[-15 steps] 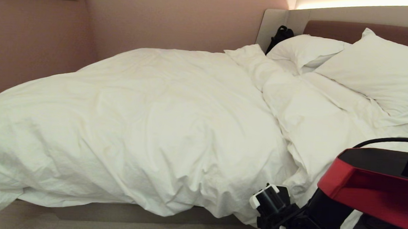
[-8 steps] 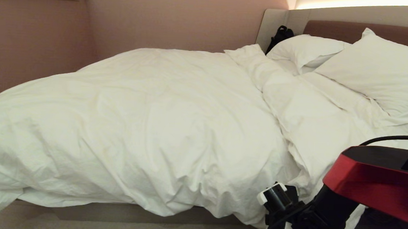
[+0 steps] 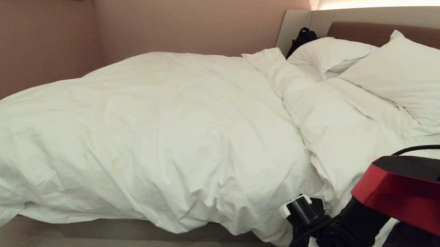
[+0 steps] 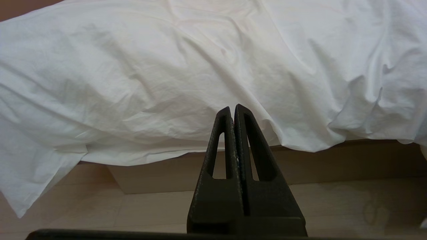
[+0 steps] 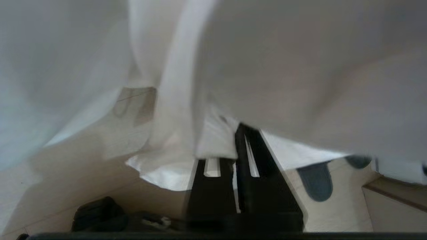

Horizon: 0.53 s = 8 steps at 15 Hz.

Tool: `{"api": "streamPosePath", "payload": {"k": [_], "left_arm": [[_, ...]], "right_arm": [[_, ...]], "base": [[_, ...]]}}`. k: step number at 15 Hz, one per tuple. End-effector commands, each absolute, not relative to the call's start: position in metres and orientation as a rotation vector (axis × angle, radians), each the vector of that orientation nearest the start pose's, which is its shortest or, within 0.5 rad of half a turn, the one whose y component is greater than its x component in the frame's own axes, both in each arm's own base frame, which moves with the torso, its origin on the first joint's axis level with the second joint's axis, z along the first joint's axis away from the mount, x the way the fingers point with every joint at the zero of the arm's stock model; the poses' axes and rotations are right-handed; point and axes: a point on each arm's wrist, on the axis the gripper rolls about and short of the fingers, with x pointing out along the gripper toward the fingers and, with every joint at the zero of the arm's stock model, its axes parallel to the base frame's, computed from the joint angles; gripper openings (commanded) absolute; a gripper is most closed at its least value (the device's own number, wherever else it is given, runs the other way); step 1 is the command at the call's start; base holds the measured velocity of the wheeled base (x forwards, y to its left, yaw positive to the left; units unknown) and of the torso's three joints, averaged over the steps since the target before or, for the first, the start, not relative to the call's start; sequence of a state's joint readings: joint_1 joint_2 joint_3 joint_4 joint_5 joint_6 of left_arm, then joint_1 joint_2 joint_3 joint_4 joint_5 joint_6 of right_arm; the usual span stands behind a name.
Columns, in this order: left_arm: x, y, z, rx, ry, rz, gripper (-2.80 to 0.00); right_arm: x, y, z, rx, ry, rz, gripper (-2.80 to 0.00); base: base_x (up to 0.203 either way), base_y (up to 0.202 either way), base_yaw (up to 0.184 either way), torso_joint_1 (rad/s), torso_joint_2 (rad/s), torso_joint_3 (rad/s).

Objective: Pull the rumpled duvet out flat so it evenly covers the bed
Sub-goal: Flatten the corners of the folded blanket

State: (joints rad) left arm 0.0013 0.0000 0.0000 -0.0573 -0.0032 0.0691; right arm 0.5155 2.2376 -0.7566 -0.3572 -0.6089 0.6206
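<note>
Duvet [image 3: 173,136] lies bunched over most of the bed [image 3: 141,231], puffy and creased, heaped toward the foot end and the near side. Its near edge hangs over the grey-beige base, lowest at the right-hand part of that edge, where it droops toward the floor [image 4: 160,210]. One thick fold of it runs up toward the pillows like a ridge. At the far left a corner of white fabric trails down past the base.

Two white pillows [image 3: 410,78] lean against the padded headboard [image 3: 363,31] at the head end, one behind the other; the duvet's upper fold touches the nearer one. A dark bag-like object [image 3: 301,38] sits in the corner between the headboard panel and the far pillow, too dark to identify.

Right gripper [image 5: 235,146] is low at the bed's near side, at the hanging duvet edge. Right wrist view: jaws pressed together with a fold of white duvet cloth pinched between them, fabric draped over and around the fingers [image 5: 253,156]. In the head view the black wrist and red arm housing [image 3: 410,192] cover the lower right corner, with a black cable looping above.

Left gripper [image 4: 232,111] hangs apart from the fabric, pointed at the duvet's overhanging near edge, jaws fully together, nothing between them.

No containers in view.
</note>
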Motion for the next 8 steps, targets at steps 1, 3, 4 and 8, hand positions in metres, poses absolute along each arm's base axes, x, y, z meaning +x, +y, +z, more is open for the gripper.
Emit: {"api": "streamPosePath", "payload": {"k": [1,3,4,8], "left_arm": [[-0.023,0.000,0.081,0.069,-0.057,0.000,-2.80],[-0.023,0.000,0.081,0.070,-0.057,0.000,-2.80],[-0.023,0.000,0.081,0.069,-0.057,0.000,-2.80],[-0.023,0.000,0.081,0.069,-0.057,0.000,-2.80]], "right_arm": [[0.285,0.145,-0.009,-0.001,0.836,-0.362,-2.80],[0.285,0.146,0.009,0.034,0.795,-0.342,-2.80],[0.284,0.146,0.020,0.046,0.777,-0.333,-2.80],[0.272,0.139,0.084,0.129,0.675,-0.287,-2.80]], "base": [[0.000,0.000,0.000,0.000,0.00,0.000],[0.000,0.000,0.000,0.000,0.00,0.000],[0.000,0.000,0.000,0.000,0.00,0.000],[0.000,0.000,0.000,0.000,0.00,0.000]]}}
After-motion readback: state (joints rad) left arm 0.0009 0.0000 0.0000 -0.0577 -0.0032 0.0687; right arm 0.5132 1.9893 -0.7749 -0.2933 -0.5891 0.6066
